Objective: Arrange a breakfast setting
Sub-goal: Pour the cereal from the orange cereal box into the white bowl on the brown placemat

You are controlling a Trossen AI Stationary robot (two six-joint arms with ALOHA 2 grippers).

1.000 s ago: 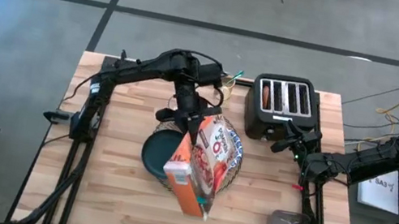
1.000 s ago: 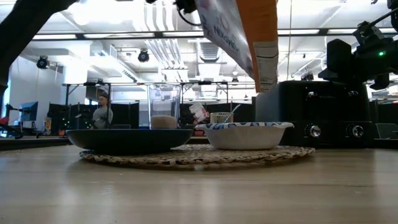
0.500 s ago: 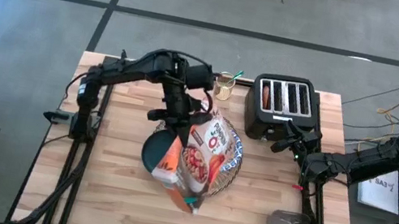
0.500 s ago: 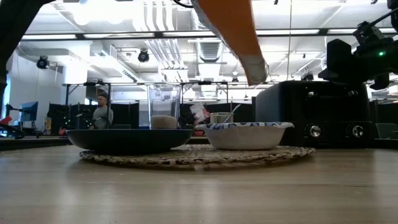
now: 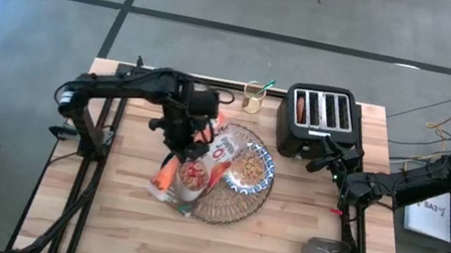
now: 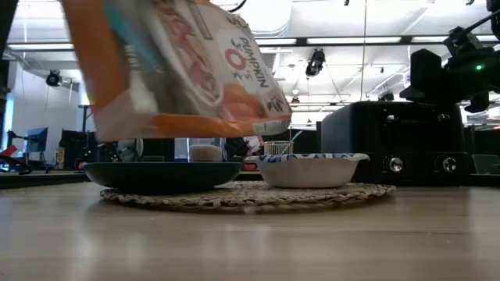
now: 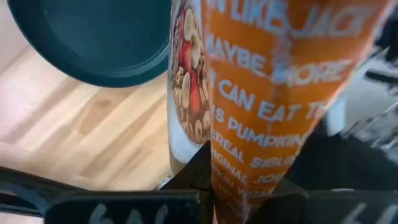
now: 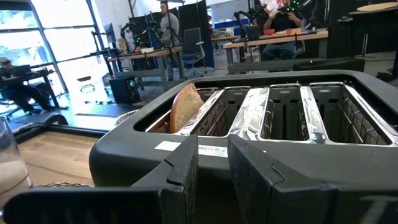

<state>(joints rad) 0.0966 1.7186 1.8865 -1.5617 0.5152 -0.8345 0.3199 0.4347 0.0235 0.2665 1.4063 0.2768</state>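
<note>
The left gripper [image 5: 184, 134] is clamped on an orange cereal box [image 5: 191, 165], held tilted above the dark teal plate [image 6: 162, 174] at the left of the round woven placemat [image 5: 235, 205]. The patterned bowl [image 5: 247, 169] on the placemat already holds cereal, and a small clear glass [image 5: 253, 100] stands just beyond the placemat, so the setting looks largely laid, with the box left to set down. Right of the placemat, the right gripper [image 5: 331, 164] waits beside the black toaster [image 5: 316, 122], its fingers slightly apart and empty.
</note>
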